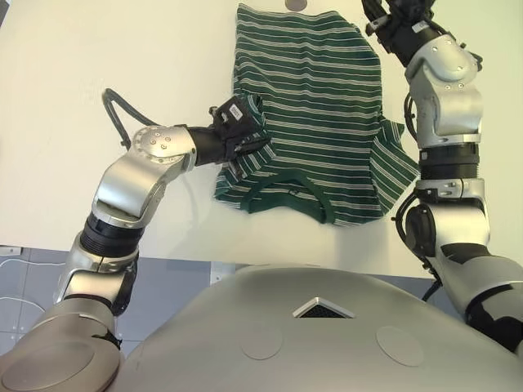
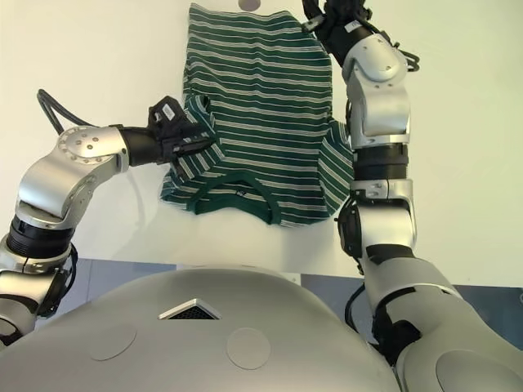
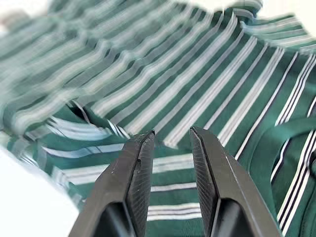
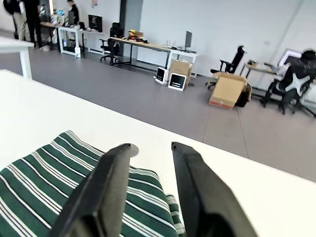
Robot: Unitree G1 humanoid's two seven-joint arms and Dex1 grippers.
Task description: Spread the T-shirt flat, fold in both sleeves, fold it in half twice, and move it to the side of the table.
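Observation:
A green T-shirt (image 1: 315, 98) with white stripes lies on the white table (image 1: 82, 65), collar toward me and hem at the far side. Its left sleeve (image 1: 245, 163) is bunched inward over the body. The right sleeve (image 1: 395, 163) lies out to the side, next to my right forearm. My left gripper (image 1: 249, 135) hovers over the left sleeve area, open, with striped cloth showing below the gap between its fingers (image 3: 139, 163). My right gripper (image 4: 150, 146) is open just above the far right hem corner (image 4: 143, 182), nothing between its fingers.
A small grey round mark (image 1: 296, 4) sits at the table's far edge beyond the hem. Bare table extends left of the shirt. The table's near edge (image 1: 163, 260) runs just below the collar, with grey floor beyond it.

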